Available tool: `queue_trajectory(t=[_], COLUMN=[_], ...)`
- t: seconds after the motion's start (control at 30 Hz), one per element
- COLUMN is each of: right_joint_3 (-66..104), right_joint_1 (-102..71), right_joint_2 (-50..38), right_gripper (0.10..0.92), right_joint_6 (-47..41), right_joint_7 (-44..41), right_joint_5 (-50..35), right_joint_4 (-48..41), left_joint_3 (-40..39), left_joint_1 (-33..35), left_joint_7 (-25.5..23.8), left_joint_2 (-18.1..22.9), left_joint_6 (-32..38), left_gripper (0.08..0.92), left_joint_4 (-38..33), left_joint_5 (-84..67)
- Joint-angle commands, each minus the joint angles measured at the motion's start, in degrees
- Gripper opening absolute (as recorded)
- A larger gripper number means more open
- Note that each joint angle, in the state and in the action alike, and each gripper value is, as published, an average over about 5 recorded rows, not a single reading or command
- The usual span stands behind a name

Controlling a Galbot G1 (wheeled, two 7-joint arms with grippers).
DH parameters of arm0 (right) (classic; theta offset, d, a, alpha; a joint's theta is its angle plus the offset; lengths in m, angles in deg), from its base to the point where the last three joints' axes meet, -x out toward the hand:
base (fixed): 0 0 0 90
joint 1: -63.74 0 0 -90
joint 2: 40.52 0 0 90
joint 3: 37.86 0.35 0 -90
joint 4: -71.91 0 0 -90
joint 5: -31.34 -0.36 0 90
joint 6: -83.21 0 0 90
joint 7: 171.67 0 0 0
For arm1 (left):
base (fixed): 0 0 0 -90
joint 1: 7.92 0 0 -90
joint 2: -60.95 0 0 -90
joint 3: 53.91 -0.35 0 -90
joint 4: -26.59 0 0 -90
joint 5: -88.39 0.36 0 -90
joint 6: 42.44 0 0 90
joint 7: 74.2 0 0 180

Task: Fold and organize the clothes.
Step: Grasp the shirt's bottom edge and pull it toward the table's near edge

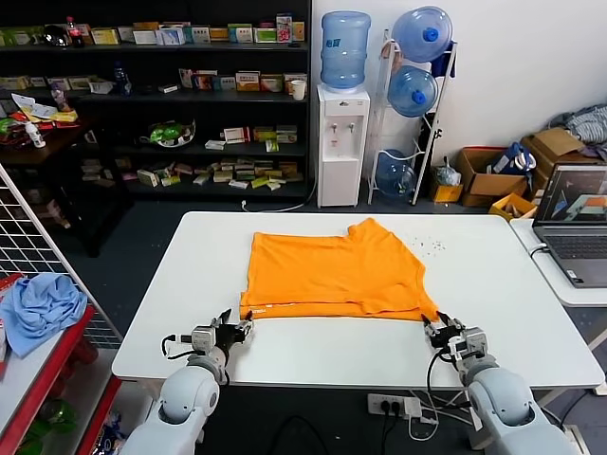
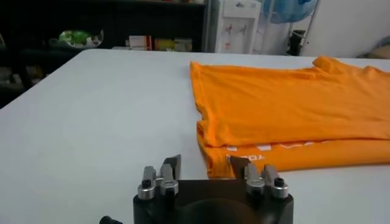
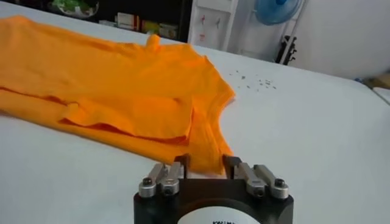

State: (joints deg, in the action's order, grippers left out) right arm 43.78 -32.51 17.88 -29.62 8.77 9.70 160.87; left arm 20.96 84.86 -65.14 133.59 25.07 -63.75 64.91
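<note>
**Soft shirt, not yet gripped at its near corners**

Bright orange short-sleeved cotton T-shirt [image 1: 332,275], partly folded, lies mid-table [image 1: 512,313]. Left gripper [image 1: 233,327] and right gripper [image 1: 434,327], fingers spread, flank its near corners. Likely light, limp, crease-prone: pinch both layers at corners.

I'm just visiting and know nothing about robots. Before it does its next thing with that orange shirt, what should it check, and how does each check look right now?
1. Orange shirt lies flat on the white table, already folded once: ok.
2. Left gripper at the shirt's near left corner, jaws open: ok.
3. Right gripper at the near right corner, jaws open with the cloth tip between them: ok.
4. Either gripper actually holding cloth: not ok, neither has closed.
5. Right side lies smooth: not ok, a sleeve flap is bunched there.
6. Whether the folded layers line up at the far edge: cannot tell.
</note>
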Motion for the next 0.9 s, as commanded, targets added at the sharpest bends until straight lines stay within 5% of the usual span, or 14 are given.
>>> queue_trajectory(t=[0.03, 0.27, 0.5, 0.9], right_joint_3=[0.30, 1.17, 4.90, 7.51], right_joint_1=[-0.79, -5.05, -14.13, -22.43], right_joint_2=[-0.67, -3.90, -7.70, -7.54], right_gripper=[0.312, 0.134, 0.127, 0.158], right_joint_6=[-2.55, -8.25, -11.26, -10.13], right_joint_7=[0.74, 3.95, 5.92, 7.46], right_joint_5=[-0.98, -5.14, -6.89, -6.03], right_joint_4=[-0.12, 8.92, 16.80, 23.59], left_joint_3=[-0.22, -0.32, 0.40, 1.97], left_joint_1=[0.24, 3.33, 11.95, 22.44], left_joint_7=[0.06, 0.83, 1.63, 2.70], left_joint_2=[-1.11, -5.15, -9.62, -10.94], left_joint_6=[-1.43, -4.24, -5.79, -6.91], left_gripper=[0.478, 0.296, 0.110, 0.094], left_joint_4=[-0.11, -6.24, -16.13, -24.78], left_joint_5=[-1.69, -6.28, -8.52, -7.56])
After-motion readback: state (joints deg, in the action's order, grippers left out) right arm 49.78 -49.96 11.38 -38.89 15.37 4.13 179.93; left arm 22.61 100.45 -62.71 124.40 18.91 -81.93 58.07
